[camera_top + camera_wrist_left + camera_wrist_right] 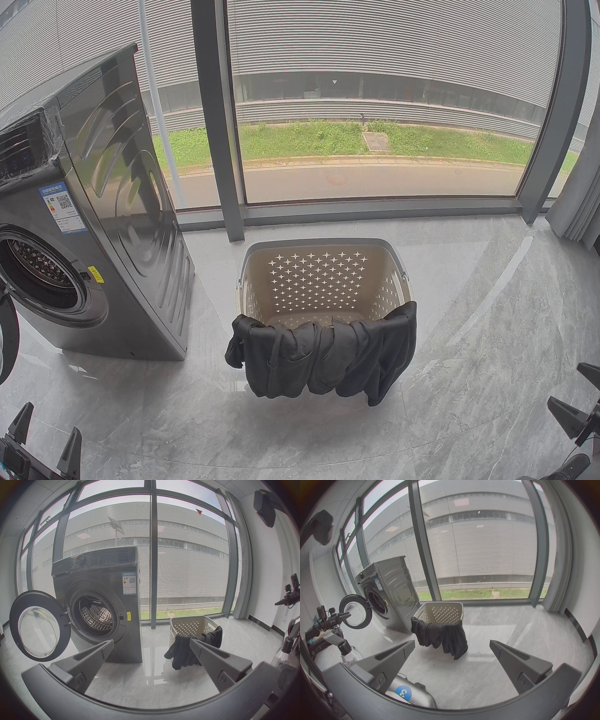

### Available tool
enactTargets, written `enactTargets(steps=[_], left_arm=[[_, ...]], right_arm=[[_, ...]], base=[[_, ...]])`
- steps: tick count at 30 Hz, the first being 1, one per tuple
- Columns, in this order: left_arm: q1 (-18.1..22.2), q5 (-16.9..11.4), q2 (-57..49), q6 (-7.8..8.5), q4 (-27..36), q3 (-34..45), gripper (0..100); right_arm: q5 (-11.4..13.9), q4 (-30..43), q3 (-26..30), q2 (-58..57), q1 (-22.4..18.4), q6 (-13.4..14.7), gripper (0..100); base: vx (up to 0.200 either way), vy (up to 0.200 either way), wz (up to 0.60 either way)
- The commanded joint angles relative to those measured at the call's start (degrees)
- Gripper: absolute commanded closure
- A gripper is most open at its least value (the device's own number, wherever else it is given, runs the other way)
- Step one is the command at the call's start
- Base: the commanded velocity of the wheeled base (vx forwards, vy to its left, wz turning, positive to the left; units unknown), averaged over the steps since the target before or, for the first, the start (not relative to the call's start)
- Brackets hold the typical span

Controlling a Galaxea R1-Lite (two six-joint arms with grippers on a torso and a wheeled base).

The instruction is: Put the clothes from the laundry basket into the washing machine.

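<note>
A cream laundry basket point(325, 278) stands on the floor in front of the window. A dark garment point(325, 356) hangs over its near rim, seen too in the left wrist view point(187, 648) and the right wrist view point(440, 636). The grey washing machine point(119, 206) stands to the basket's left, its round door point(39, 627) swung open and the drum point(95, 616) showing. My left gripper point(44, 437) is low at the near left, open and empty point(150, 645). My right gripper point(581, 397) is at the near right, open and empty point(451, 647).
Glass window wall with dark frames point(215, 119) runs behind the basket and machine. A grey curtain point(578, 194) hangs at the far right. Bare marble floor point(487, 312) lies around the basket and between it and both grippers.
</note>
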Motion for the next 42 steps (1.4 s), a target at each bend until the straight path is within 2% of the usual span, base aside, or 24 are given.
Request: enactTargets(steps=[1,6,8,10,11,12,14,17,21,24,34,42], left_arm=[[0.0,0.0,-1.0,-0.06,0.0,1.0,0],[0.0,0.0,-1.0,-0.06,0.0,1.0,0],[0.0,-0.1,-1.0,-0.06,0.0,1.0,0],[0.0,0.0,-1.0,0.03,0.0,1.0,0],[0.0,0.0,-1.0,0.03,0.0,1.0,0],[0.0,0.2,-1.0,0.12,0.0,1.0,0],[0.0,0.2,-1.0,-0.06,0.0,1.0,0],[0.0,0.2,-1.0,0.03,0.0,1.0,0],[0.0,-0.1,-1.0,0.12,0.0,1.0,0],[0.0,-0.1,-1.0,0.03,0.0,1.0,0],[0.0,-0.1,-1.0,-0.06,0.0,1.0,0],[0.0,-0.1,-1.0,-0.06,0.0,1.0,0]], right_arm=[[2.9,-11.4,0.3,29.8,7.2,-0.7,0],[2.4,-24.4,0.3,46.0,11.8,2.0,0],[1.4,-27.7,0.3,49.8,13.1,2.6,0],[-1.8,-33.6,0.2,56.7,16.1,4.4,0],[-1.8,-33.6,0.2,56.7,16.1,4.4,0],[-4.0,-38.0,0.2,61.1,18.7,7.1,0],[-5.9,-41.2,0.2,64.9,21.6,10.5,0],[-8.2,-43.1,-0.2,69.0,23.4,13.0,0],[-11.9,-46.6,-0.5,76.5,23.5,13.4,0],[-13.6,-52.2,-0.5,82.3,23.1,13.7,0],[-14.0,-72.4,-1.3,101.3,22.3,13.1,0],[-13.8,-74.0,-7.0,107.3,20.1,12.7,0]], base=[[0.000,0.000,0.00],[0.000,0.000,0.00],[0.000,0.000,0.00],[0.000,0.000,0.00],[0.000,0.000,0.00],[0.000,0.000,0.00],[0.000,0.000,0.00],[0.000,0.000,0.00],[0.000,0.000,0.00],[0.000,0.000,0.00],[0.060,0.000,0.00],[0.000,0.000,0.00]])
